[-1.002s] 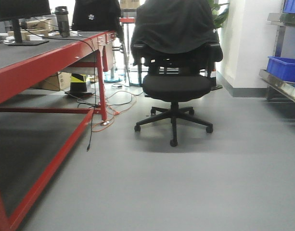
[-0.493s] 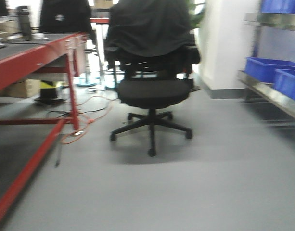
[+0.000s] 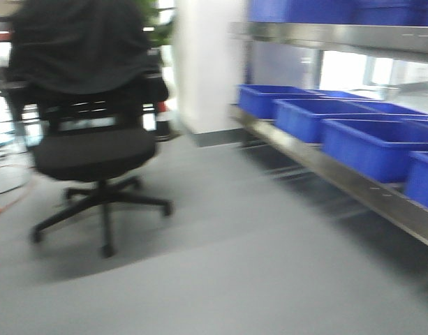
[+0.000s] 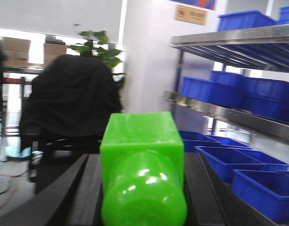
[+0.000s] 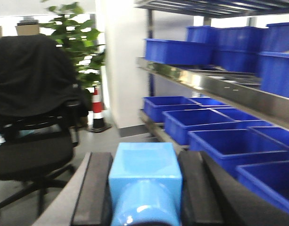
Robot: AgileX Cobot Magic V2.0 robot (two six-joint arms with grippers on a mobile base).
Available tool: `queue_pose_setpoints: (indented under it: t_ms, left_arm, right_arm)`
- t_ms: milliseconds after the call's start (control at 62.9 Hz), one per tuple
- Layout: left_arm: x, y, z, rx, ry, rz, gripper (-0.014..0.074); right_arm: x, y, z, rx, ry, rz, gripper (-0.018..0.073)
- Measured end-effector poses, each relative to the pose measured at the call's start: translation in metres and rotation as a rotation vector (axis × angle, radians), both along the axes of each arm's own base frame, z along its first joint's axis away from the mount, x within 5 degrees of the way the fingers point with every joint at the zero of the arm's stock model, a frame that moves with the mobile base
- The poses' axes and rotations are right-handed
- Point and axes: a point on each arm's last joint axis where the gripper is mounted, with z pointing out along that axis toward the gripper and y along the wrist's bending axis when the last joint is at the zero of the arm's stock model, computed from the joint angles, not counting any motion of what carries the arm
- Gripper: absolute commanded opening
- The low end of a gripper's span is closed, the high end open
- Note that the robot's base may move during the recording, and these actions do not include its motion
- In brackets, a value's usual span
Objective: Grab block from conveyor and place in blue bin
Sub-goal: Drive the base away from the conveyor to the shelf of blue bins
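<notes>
Swung round to the right since a second ago, the front view has lost the red table – the office chair (image 3: 95, 150) has slid to the left edge and a row of blue bins (image 3: 378, 146) has come in on the right.

The left gripper (image 4: 144, 193) is clamped on a green block (image 4: 143, 150), black fingers (image 4: 90, 188) tight against both its sides. The right gripper (image 5: 145, 193) grips a light blue block (image 5: 145, 167) the same way.

Beyond them lies open grey floor (image 3: 234, 279), bounded on the right by the edge of the low steel shelf (image 3: 325, 171) and on the left by the chair's legs. The bins sit side by side along that shelf, running back towards a white pillar (image 3: 210, 63). The front view is blurred; there and in the right wrist view the insides that show are plain blue.

The wrist views look higher: more bins on an upper shelf (image 5: 205, 80) – and a leafy plant (image 5: 78, 42) behind the chair. The right wrist view catches a striped cone (image 5: 96, 110) by the pillar, the left one cardboard boxes (image 4: 17, 44).
</notes>
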Motion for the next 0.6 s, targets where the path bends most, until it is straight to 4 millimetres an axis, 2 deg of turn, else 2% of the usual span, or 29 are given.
queue_pose_setpoints:
  t_ms: [604]
  left_arm:
    - [0.0,0.0,0.0,0.0,0.0,0.0,-0.0111]
  right_arm:
    - [0.0,0.0,0.0,0.0,0.0,0.0,-0.0162]
